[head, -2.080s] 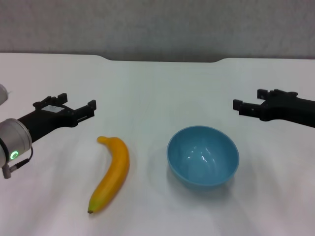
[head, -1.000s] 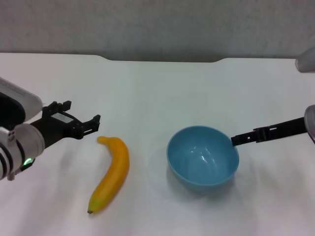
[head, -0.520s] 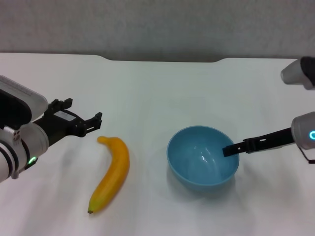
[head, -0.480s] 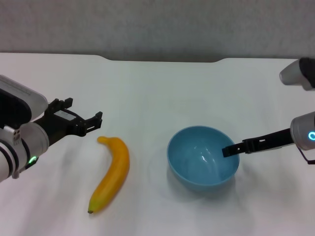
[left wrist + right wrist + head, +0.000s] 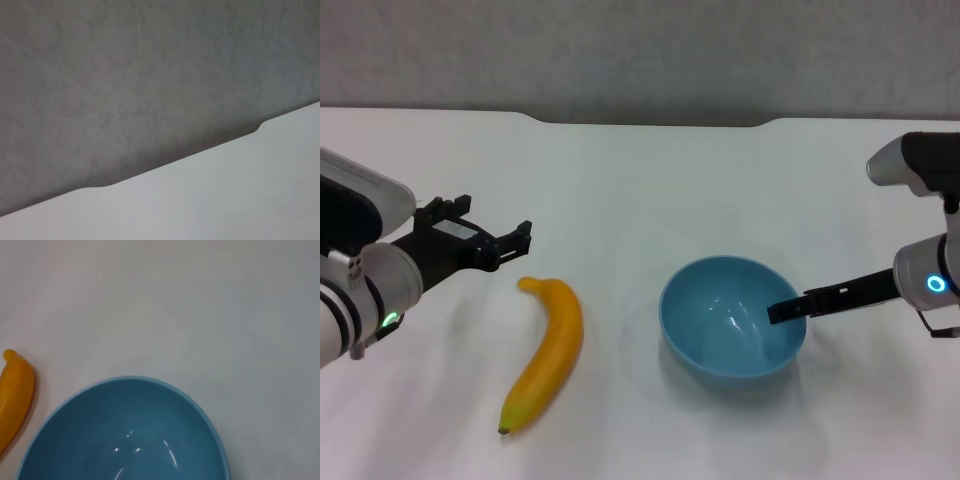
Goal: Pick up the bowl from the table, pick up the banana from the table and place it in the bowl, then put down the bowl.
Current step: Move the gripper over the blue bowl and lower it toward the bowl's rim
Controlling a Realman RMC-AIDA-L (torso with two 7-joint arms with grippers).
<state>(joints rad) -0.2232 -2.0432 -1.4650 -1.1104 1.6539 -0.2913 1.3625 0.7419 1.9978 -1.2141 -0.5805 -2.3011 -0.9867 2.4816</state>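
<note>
The light-blue bowl (image 5: 732, 316) sits upright on the white table (image 5: 640, 170), right of centre in the head view, its glossy inside bare. The right gripper (image 5: 778, 312) reaches in from the right with its dark finger (image 5: 820, 299) lying across the bowl's right rim, tip over the inside; seen edge-on, I cannot tell whether its jaws are apart or together. Two seconds ago this gripper hung higher up, clear of the bowl; after that its tip was just at the rim, and since then it has pushed slightly farther over the inside.

The banana (image 5: 546, 353) lies flat to the left of the bowl, near it but apart, stem end toward the far side, unmoved across the frames. Just beyond its stem end hovers the left gripper (image 5: 490, 238), fingers spread apart and holding nothing; it has crept a little closer to the banana.

The right wrist view shows the bowl (image 5: 127, 432) from above with the banana's end (image 5: 14, 395) beside it. No writing or labels are readable.
</note>
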